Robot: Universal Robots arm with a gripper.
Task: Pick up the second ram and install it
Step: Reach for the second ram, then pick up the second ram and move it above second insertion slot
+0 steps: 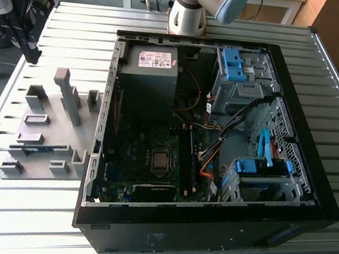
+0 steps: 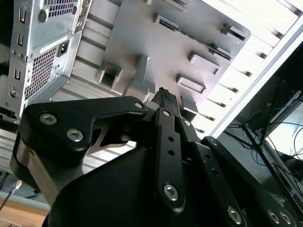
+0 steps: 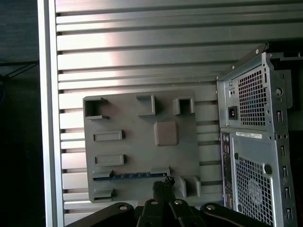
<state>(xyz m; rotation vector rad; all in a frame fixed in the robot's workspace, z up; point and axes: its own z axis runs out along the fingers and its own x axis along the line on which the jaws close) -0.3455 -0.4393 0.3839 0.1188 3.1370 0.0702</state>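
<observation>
We see the ram (image 3: 130,175) sitting on edge in a slot of the grey tray (image 3: 142,151), untouched. The gripper (image 3: 163,183) hangs above the tray, apart from the ram, with its jaws closed together on nothing. In the exterior view the tray lies on the slatted table (image 1: 77,22), just beside the open case (image 1: 206,241), on the exterior view's left.

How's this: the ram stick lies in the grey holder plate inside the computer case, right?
No. The ram stick lies in the grey holder plate, but the plate sits beside the computer case, not inside it; see the first wrist view.
</observation>
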